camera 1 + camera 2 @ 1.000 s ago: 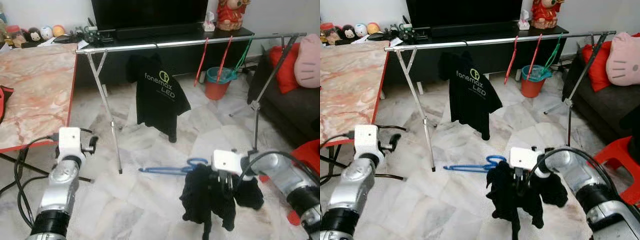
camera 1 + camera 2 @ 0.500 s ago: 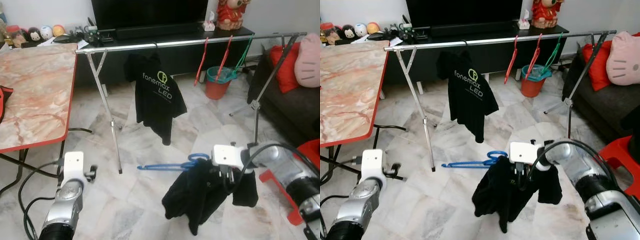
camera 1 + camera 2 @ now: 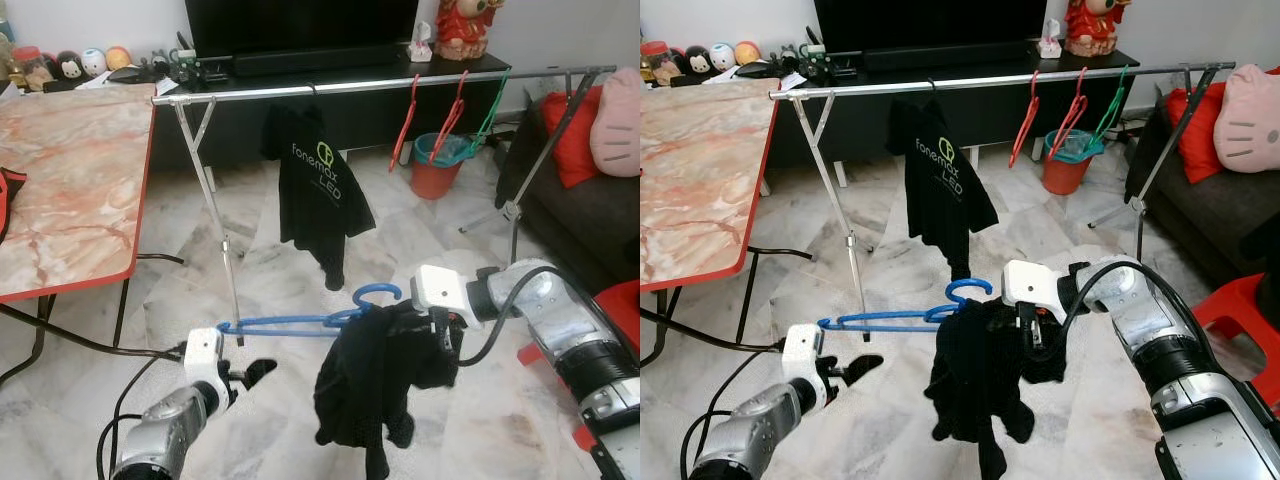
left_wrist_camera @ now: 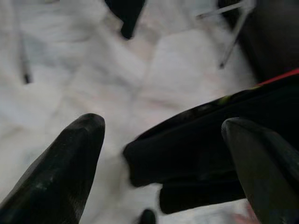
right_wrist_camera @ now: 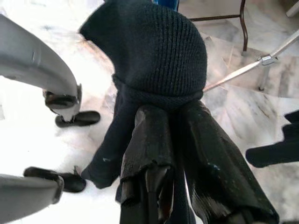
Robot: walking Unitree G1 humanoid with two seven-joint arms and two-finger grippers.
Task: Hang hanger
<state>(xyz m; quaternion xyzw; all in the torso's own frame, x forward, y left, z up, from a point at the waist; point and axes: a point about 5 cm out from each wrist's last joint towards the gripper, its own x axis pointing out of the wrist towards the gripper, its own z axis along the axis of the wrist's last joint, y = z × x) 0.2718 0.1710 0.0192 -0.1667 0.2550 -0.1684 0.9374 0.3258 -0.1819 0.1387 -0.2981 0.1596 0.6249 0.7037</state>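
My right gripper [image 3: 441, 332] is shut on a blue hanger [image 3: 290, 323] at its right shoulder and holds it level above the floor. A black garment [image 3: 365, 390] hangs over that end behind the fingers; up close it is the dark cloth [image 5: 154, 60]. The hanger's hook [image 3: 375, 292] points up. My left gripper [image 3: 250, 373] is open, low beside the hanger's bare left end, touching nothing, its fingers [image 4: 70, 158] wide apart. Behind stands the silver clothes rail [image 3: 350, 88] with a black T-shirt [image 3: 322, 190], two red hangers [image 3: 408, 110] and a green hanger [image 3: 490, 100].
A marble table with a red edge [image 3: 70, 190] stands on the left, cables under it. A red bucket [image 3: 437, 170] and TV bench lie behind the rail. A dark sofa [image 3: 590, 215] and a red stool [image 3: 615, 300] are on the right.
My right gripper has raised the hanger and garment and carried them left. My left arm has dropped low and moved right under the hanger's left end.
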